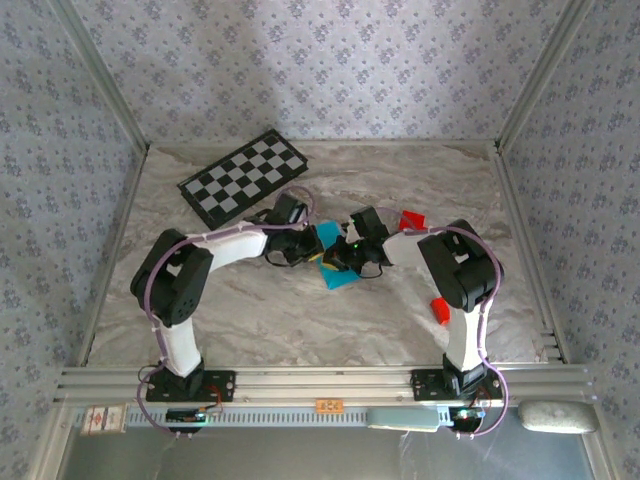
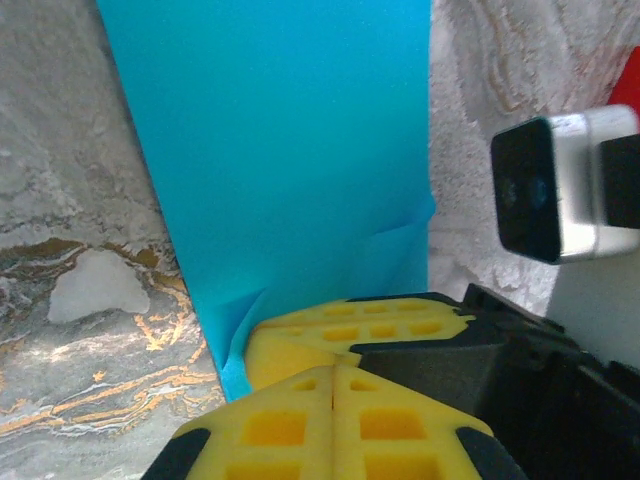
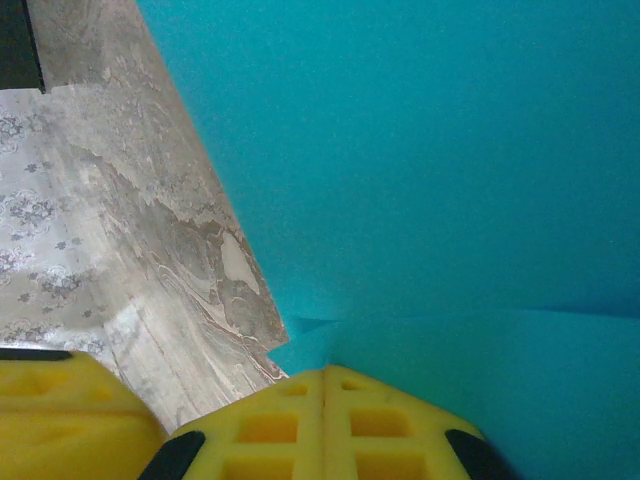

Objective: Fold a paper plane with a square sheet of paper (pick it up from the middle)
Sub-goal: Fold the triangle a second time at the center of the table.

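A: Top view first; where is the square sheet of paper (image 1: 338, 277)?

B: On the marble table (image 1: 250, 310), mid-field, mostly hidden under the 2 wrists; the left gripper (image 1: 300, 250) and right gripper (image 1: 345, 256) meet over its middle, which fits the instruction to lift it from there.

A: Anything crowding it?

B: A checkered board (image 1: 245, 178) lies beyond the sheet toward the left; 1 red block (image 1: 412, 220) sits just right of the sheet, another red block (image 1: 440, 312) nearer the right arm's base; none touches the sheet.

A: Left wrist view?

B: The left gripper (image 2: 335, 368) has its yellow pads pressed together, and the sheet (image 2: 290, 150) puckers at the right gripper's fingers below them, so I judge them empty; the right arm's camera (image 2: 560, 185) hangs close beside the sheet, leaving little room.

A: Right wrist view?

B: The right gripper (image 3: 325, 375) is likewise clenched, with a small fold of the sheet (image 3: 420, 150) drawn to its tips; the table (image 3: 150, 200) shows left of the sheet; a pinch this shallow could slip.
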Controlling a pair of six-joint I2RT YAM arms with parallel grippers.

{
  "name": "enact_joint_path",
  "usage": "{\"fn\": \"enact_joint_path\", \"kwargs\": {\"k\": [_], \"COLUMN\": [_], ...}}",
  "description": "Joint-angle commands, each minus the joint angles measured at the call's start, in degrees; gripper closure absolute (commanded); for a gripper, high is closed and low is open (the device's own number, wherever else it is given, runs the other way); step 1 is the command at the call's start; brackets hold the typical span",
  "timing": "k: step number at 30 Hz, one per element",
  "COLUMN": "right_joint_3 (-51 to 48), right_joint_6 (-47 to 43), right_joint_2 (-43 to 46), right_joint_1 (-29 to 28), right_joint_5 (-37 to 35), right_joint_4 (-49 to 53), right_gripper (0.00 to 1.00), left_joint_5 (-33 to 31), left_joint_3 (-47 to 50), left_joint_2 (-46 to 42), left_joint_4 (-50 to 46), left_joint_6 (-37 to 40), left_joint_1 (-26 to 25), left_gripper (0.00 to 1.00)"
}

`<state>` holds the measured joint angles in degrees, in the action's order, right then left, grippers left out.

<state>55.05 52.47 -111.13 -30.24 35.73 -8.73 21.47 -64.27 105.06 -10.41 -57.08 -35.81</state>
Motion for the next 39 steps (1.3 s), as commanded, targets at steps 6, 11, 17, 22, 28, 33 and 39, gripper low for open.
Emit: {"fn": "enact_joint_path", "kwargs": {"k": [6, 11, 17, 22, 28, 33, 39], "right_joint_3": [-0.8, -0.8, -0.8, -0.6, -0.7, -0.8, -0.9], "right_joint_6": [-0.6, -0.6, -0.5, -0.4, -0.4, -0.4, -0.4], "right_joint_2": [-3.1, -3.2, -3.2, -3.4, -3.3, -3.2, -2.8], "right_joint_1": [0.2, 0.2, 0.1, 0.0, 0.0, 0.0, -0.1], "right_joint_5": [-3.3, -3.3, -3.3, -3.1, -3.2, -3.1, -2.7], "right_joint_4": [7.5, 7.5, 7.4, 7.3, 7.3, 7.1, 6.6], "right_gripper": [1.00, 1.00, 1.00, 1.00, 1.00, 1.00, 1.00], "left_joint_5": [-0.9, -2.2, -3.2, -1.5, -1.8, -3.2, -4.6], "left_joint_3": [-0.1, -0.3, -0.6, -1.9, -1.9, -1.9, -2.6], "left_joint_2": [2.7, 3.1, 3.4, 5.1, 6.0, 7.1, 8.3], "left_joint_4": [-1.1, -1.3, -1.1, -0.6, -1.6, -3.4, -6.0], "left_joint_6": [-0.3, -0.4, -0.6, -0.5, -0.4, -0.4, 0.2], "left_joint_1": [-0.2, -0.2, -0.3, -0.8, -0.8, -0.8, -1.0], "left_gripper": [1.00, 1.00, 1.00, 1.00, 1.00, 1.00, 1.00]}}
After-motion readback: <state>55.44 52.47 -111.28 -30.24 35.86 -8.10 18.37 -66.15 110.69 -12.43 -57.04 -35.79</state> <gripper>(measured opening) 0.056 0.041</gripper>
